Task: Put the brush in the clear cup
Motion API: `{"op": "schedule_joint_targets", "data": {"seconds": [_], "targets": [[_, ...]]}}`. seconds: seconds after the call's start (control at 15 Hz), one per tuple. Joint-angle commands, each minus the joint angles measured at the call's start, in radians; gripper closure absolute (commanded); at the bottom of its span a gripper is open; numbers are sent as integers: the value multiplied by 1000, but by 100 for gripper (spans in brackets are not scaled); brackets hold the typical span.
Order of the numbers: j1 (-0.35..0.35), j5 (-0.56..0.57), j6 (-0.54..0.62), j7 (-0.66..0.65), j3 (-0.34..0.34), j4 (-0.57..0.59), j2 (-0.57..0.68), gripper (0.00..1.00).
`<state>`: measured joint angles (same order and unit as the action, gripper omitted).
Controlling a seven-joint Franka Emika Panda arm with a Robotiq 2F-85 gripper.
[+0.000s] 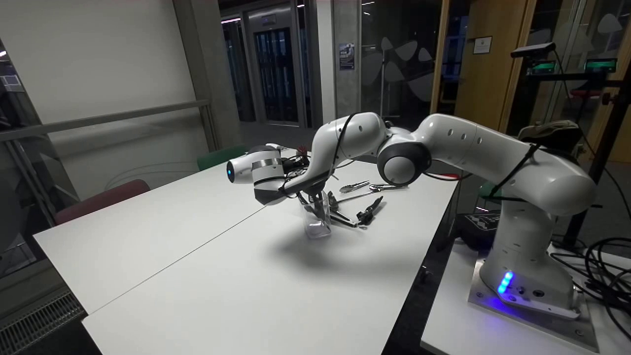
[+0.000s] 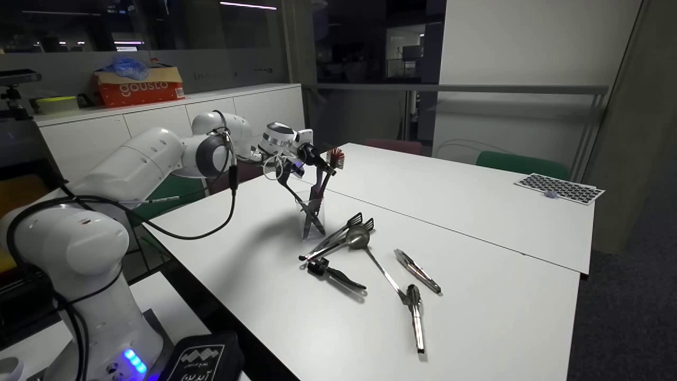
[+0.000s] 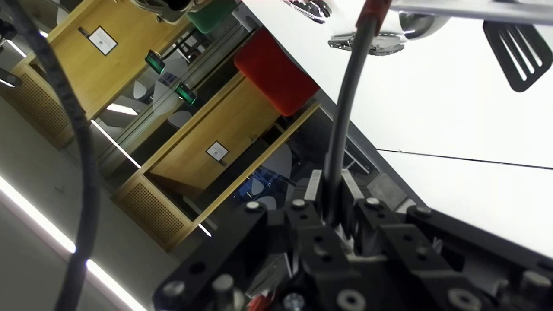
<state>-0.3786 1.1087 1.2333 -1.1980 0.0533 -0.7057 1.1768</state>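
The claw (image 3: 333, 185) is clamped on the brush (image 2: 336, 157), red head uppermost and handle slanting down towards the clear cup (image 1: 318, 230) on the tabletop (image 2: 476, 254) — this looks like the inserting step. Whether the handle's end is inside, I cannot tell. Next probably comes a gentle release.

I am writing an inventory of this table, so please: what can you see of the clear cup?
The clear cup is colourless and see-through; glass or plastic, I cannot tell. It stands upright on the white table, mouth up, near loose tools. Several dark utensils lean inside, crossing each other. Whether the brush touches it is unclear.
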Motion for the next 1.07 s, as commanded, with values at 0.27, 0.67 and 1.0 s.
{"op": "schedule_joint_targets", "data": {"seconds": [0.27,0.67,1.0], "targets": [[31,-11,13,55,-8,24,10,61],[38,-21,29,39,-28,2,-21,17],[31,-62,126,27,-118,-96,-131,0]]}}
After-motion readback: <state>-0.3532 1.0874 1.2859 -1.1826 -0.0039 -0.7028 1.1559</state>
